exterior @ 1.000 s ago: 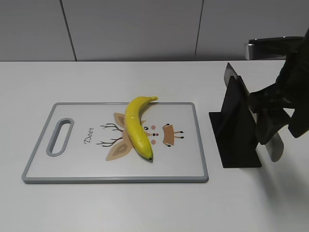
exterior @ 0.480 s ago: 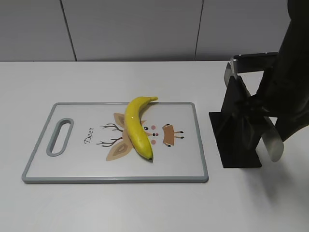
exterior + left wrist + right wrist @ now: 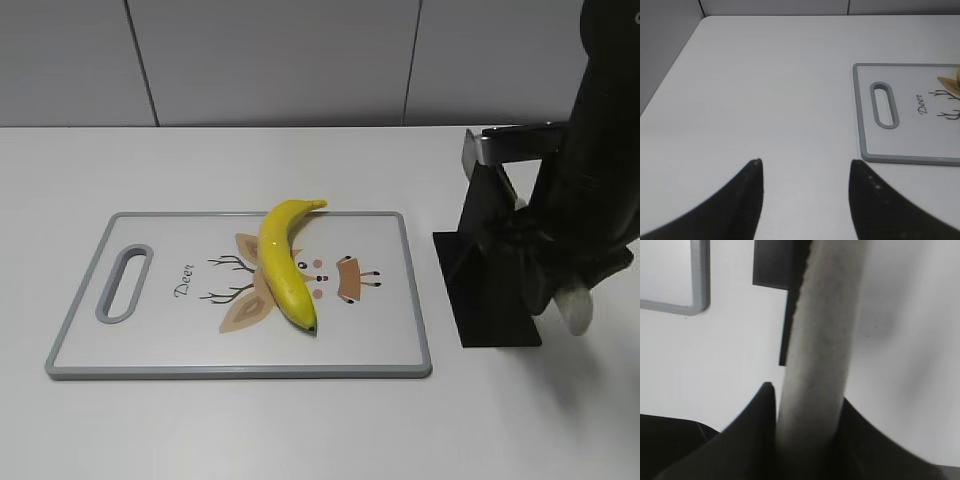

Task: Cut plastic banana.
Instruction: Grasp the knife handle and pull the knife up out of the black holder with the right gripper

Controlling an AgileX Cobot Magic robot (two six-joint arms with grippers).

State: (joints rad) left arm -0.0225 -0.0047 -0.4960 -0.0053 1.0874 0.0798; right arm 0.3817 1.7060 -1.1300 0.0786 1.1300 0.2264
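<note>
Black and bulky, my right arm has swung further over the knife stand (image 3: 493,262) than a second ago: then it sat low at the right edge of the exterior view with the knife's pale handle (image 3: 574,306) hanging below it, half a second ago it had risen taller in frame, and now it stands as a dark column from the top edge down to the stand's right side, with only the rounded end of that handle poking out beneath. The steel bar (image 3: 516,143) above the stand has also crept leftward across the three moments. On my right wrist feed, the right gripper (image 3: 807,415) is clamped around the handle (image 3: 820,340), both fingers (image 3: 760,410) pressed against its sides, the stand's dark base (image 3: 777,262) just beyond. My left gripper (image 3: 805,192) hangs with its fingers spread apart over bare white table (image 3: 765,100), holding and touching nothing, near the handle-slot end of the cutting board (image 3: 900,159). Nothing on the board has shifted: the plastic banana (image 3: 284,262) lies at the cutting board's (image 3: 150,345) middle over the deer print, stem at the far rim, dark tip toward me, well apart from both grippers.
</note>
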